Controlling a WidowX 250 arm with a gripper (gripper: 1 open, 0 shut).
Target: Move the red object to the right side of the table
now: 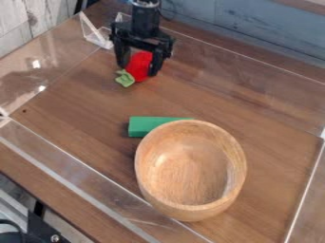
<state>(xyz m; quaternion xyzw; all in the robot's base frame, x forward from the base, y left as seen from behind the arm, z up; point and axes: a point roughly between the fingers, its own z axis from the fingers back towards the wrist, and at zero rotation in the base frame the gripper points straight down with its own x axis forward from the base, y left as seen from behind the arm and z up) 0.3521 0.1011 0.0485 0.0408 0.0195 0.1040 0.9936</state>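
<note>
The red object [141, 66], a small rounded toy with a light-green leafy end [124, 80], lies on the dark wooden table [241, 100] at the far left. My gripper [140, 64] points straight down over it. It is open, and one black finger [118, 57] stands on each side of the toy. The fingers are low around the toy, and I cannot tell whether they touch it. The gripper body hides the toy's upper part.
A flat green block [152, 125] lies near the middle of the table. A round light wooden bowl [140, 159] stands in front of it, toward the near right. Low clear acrylic walls [70, 176] border the tabletop.
</note>
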